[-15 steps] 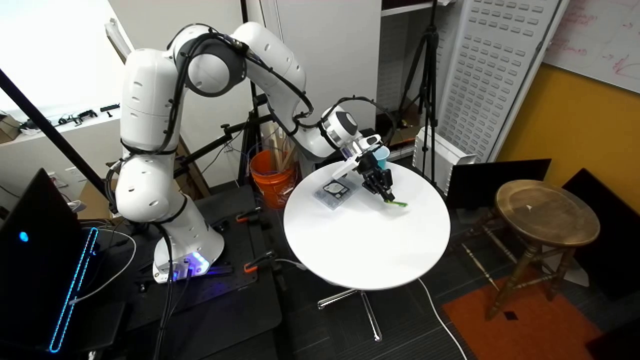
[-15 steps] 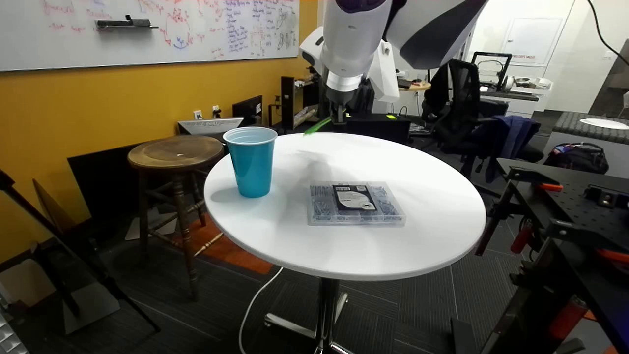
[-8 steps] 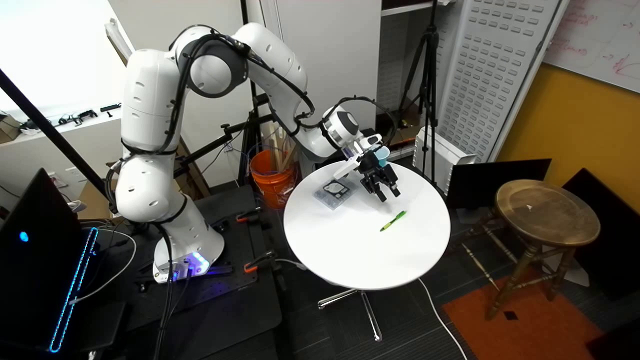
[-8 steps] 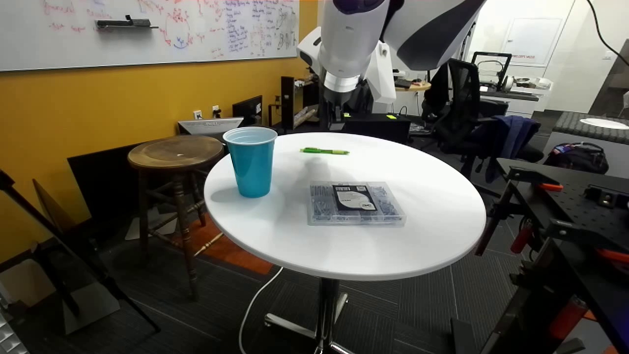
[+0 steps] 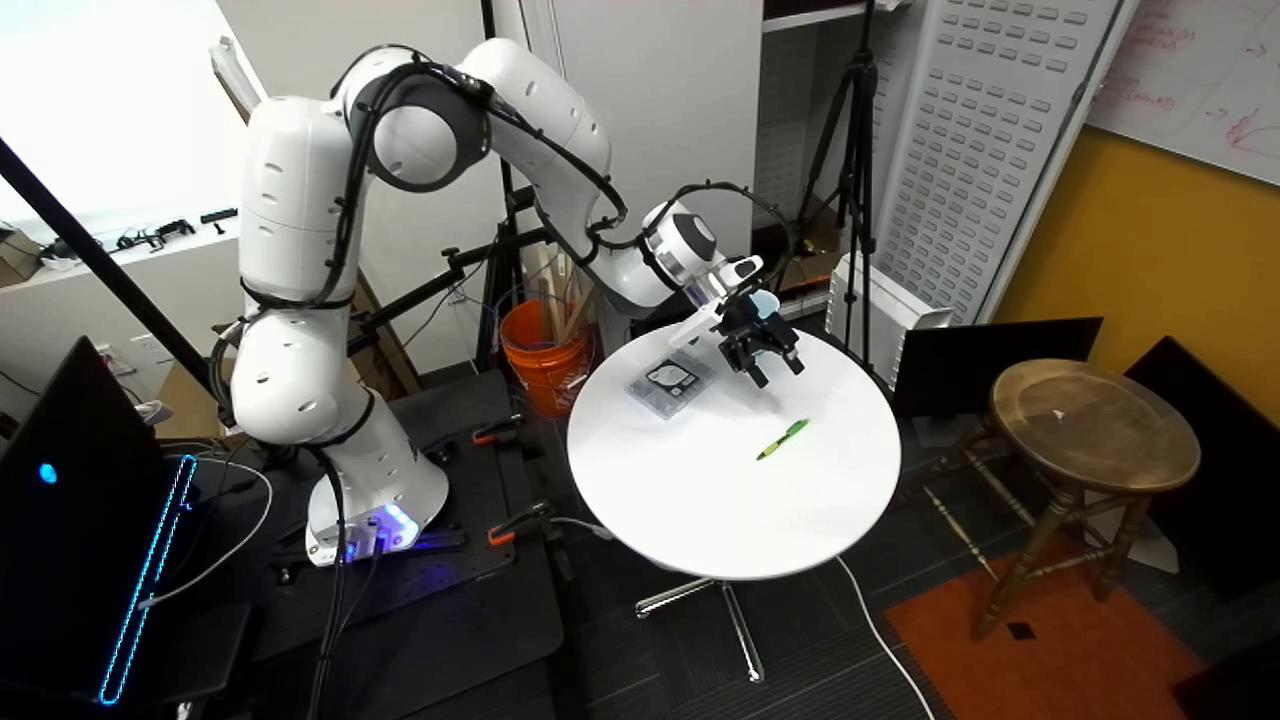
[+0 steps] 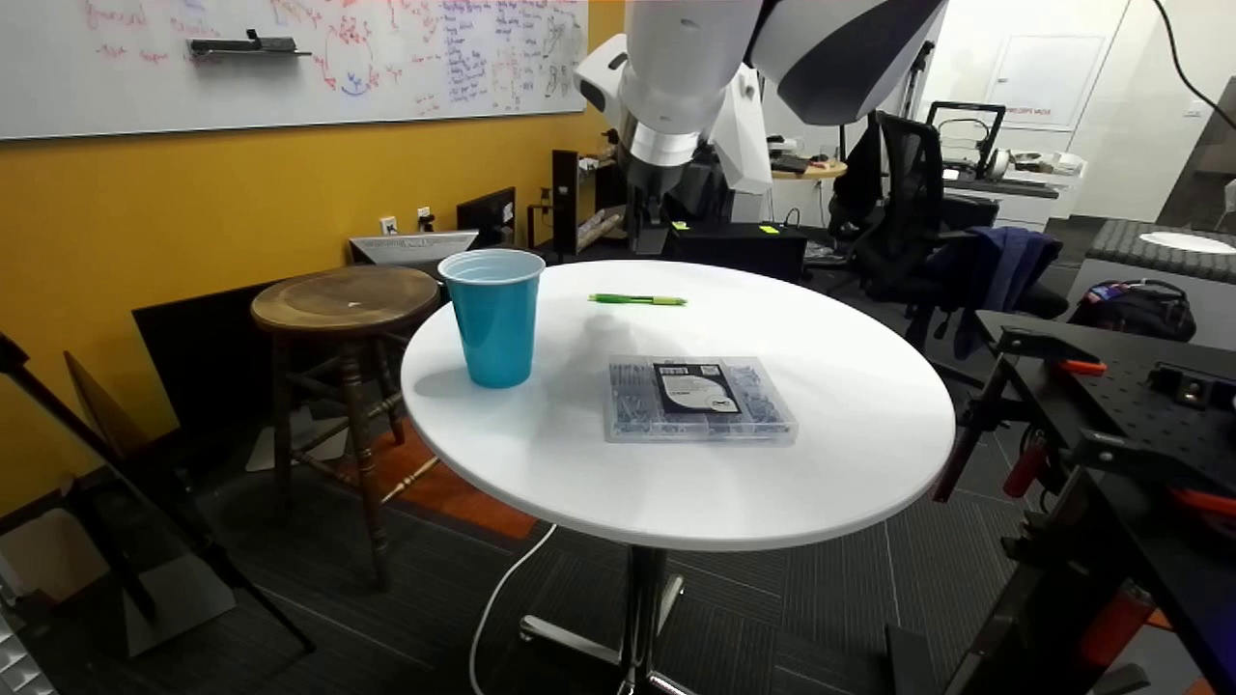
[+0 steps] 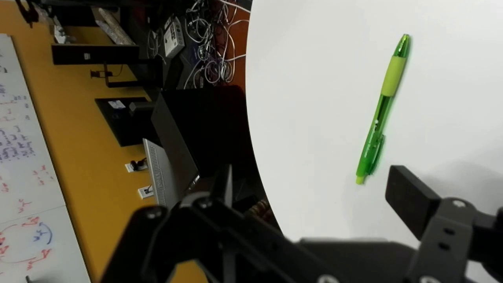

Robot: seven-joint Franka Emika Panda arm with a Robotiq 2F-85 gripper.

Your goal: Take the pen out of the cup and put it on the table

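Observation:
The green pen (image 7: 381,114) lies flat on the white round table (image 6: 821,463); both exterior views show it there too, as a slim green pen (image 5: 783,439) away from the edge. My gripper (image 5: 779,373) hangs above the table beside the pen, jaws spread wide with nothing between them. In the wrist view the pen's clip end points toward the gap of the gripper (image 7: 317,192), apart from the fingers. The teal cup (image 6: 494,323) stands upright on the table; in an exterior view the arm partly covers the cup (image 5: 766,304).
A clear plastic case (image 6: 700,401) with small parts and a dark label lies flat on the table, near the cup. Beyond the table's edge stands a brown wooden stool (image 5: 1095,425). A black tripod (image 5: 858,180) rises behind the table.
The gripper has opened and let go of the pen, which dropped from its fingers and now lies on the table. Since then the gripper has risen slightly.

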